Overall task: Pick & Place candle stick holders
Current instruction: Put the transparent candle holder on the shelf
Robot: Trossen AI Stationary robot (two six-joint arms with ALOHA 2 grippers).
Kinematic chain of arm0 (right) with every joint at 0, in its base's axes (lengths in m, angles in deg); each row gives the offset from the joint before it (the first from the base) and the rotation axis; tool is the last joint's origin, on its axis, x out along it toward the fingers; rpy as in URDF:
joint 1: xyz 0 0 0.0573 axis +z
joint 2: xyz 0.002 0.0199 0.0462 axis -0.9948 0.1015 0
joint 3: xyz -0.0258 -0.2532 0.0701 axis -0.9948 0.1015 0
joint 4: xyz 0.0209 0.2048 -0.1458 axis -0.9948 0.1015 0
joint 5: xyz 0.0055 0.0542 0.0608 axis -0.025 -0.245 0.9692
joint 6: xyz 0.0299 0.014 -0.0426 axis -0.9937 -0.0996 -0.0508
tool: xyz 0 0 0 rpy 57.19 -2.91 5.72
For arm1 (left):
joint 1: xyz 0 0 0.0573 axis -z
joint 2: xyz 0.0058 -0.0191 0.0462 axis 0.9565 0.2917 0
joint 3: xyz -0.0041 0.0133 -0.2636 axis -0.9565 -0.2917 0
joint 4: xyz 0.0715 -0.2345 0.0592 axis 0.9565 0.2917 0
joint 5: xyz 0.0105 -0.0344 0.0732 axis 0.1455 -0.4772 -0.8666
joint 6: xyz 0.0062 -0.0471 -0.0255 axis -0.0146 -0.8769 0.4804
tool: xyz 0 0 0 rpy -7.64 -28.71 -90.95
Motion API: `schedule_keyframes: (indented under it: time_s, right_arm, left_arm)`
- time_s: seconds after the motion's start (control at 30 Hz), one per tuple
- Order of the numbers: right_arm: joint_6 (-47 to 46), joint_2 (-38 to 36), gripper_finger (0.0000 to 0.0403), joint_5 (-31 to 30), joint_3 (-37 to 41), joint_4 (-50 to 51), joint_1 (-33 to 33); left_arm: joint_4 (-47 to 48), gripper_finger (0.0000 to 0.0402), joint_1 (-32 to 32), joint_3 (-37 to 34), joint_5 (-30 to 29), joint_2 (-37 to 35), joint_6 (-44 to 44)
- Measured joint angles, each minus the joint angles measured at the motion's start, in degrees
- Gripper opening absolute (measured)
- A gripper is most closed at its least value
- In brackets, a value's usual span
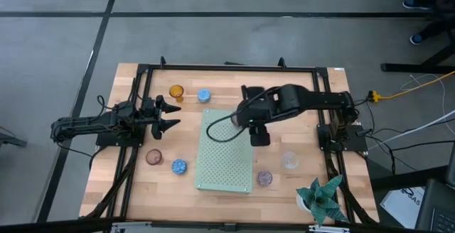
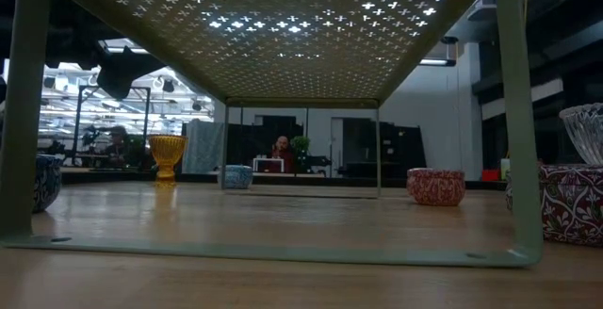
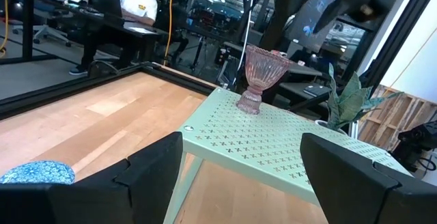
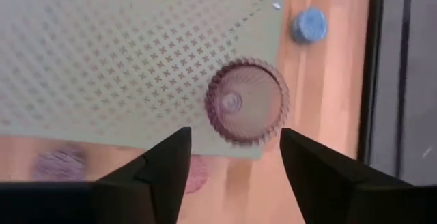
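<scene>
A pink ribbed candle stick holder (image 4: 247,101) stands upright on its stem on the pale green perforated board (image 1: 226,155), close to one corner of it. The right claw (image 4: 233,157) hangs straight above this cup with its two fingers spread apart, one to either side of it, and neither finger touches the glass; nothing is gripped. From above, the right arm reaches in over the far end of the board and covers the cup.

The other holders sit on the wooden counter (image 1: 128,183) around the board. An amber one (image 1: 176,91) and a pale blue one (image 1: 204,95) stand near the far edge, just apart from each other. On the left of the board a brownish-red one (image 1: 153,157) and a bright blue one (image 1: 179,166) stand close together. To the right of the board are a clear one (image 1: 288,161) and a mauve one (image 1: 264,179).

The left claw (image 1: 170,114) waits out over the counter's left part, between the amber cup and the brownish-red one, its fingers wide apart and holding nothing.

A green paper-like plant (image 1: 321,196) in a white pot stands at the counter's near right corner. Beyond the counter a person (image 3: 133,5) sits at a desk.
</scene>
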State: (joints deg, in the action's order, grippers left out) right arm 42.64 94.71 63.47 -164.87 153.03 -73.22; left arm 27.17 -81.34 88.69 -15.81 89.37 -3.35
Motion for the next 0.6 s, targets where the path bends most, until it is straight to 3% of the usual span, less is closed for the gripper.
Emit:
schedule_keyframes:
  time_s: [0.2,0.33,0.6]
  right_arm:
    - [-12.3,-1.7,0.0231,7.2,-1.3,0.3,0.3]
    - [-19.4,-3.5,0.0231,8.3,0.2,0.2,0.6]
    - [-24.9,-10.9,0.0231,8.3,12.1,0.3,3.4]
  left_arm:
    - [0.0,0.0294,0.0,0.0,0.0,0.0,0.0]
    - [0.2,0.0294,0.0,0.0,0.0,0.0,0.0]
    - [0.2,0.0294,0.0,0.0,0.0,0.0,0.0]
